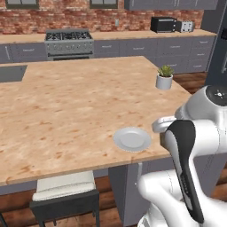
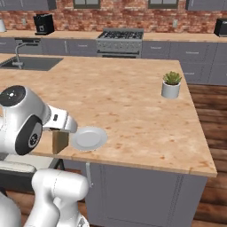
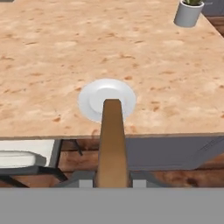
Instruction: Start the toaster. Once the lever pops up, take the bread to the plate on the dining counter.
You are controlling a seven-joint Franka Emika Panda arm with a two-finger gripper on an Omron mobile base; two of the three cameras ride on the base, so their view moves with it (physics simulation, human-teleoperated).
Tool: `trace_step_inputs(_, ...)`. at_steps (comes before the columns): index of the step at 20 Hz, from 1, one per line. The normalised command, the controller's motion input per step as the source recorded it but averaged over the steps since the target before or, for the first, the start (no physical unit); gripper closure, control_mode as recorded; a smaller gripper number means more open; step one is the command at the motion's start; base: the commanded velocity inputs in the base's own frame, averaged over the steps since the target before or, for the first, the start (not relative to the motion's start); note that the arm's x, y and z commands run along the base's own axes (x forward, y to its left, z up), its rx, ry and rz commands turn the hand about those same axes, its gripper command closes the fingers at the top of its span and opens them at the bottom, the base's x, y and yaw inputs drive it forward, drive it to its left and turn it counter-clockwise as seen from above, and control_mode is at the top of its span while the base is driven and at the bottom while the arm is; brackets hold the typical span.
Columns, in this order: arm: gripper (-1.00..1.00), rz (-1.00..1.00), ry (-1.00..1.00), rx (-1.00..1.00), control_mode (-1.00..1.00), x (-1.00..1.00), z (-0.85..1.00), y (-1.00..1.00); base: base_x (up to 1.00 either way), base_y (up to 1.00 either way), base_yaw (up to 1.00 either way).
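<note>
The end effector is closed on the bread, a thin brown slice held on edge between the two dark fingertips. In the hand view the slice stands up from the bottom and its far end overlaps the near rim of the plate. In the right base view the bread hangs below the white hand, at the near edge of the dining counter and just beside the plate; whether it touches the plate I cannot tell.

The plate is white and round, and it lies flat near the counter's front edge with nothing on it. Further back toward the right corner of the counter stands a small potted plant, also seen in the right base view and at the top of the hand view, well apart from the plate.

The toaster sits far off on the narrow counter against the brick wall, just beside a larger black toaster oven. A stove stands along the same wall. A sink is set into the counter's far left part, and a black coffee machine stands on the wall counter behind it. A stool with a pale cushion is tucked under the counter's near edge
</note>
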Motion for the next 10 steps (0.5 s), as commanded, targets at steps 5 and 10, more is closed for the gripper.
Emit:
trace_step_inputs(5,1.00,0.30,0.00,0.04,-1.00,0.67,-0.49,-0.02,0.00,0.00,0.00)
trace_step_inputs(10,1.00,0.21,-0.01,0.03,-1.00,0.54,-0.34,-0.12,0.00,0.00,0.00)
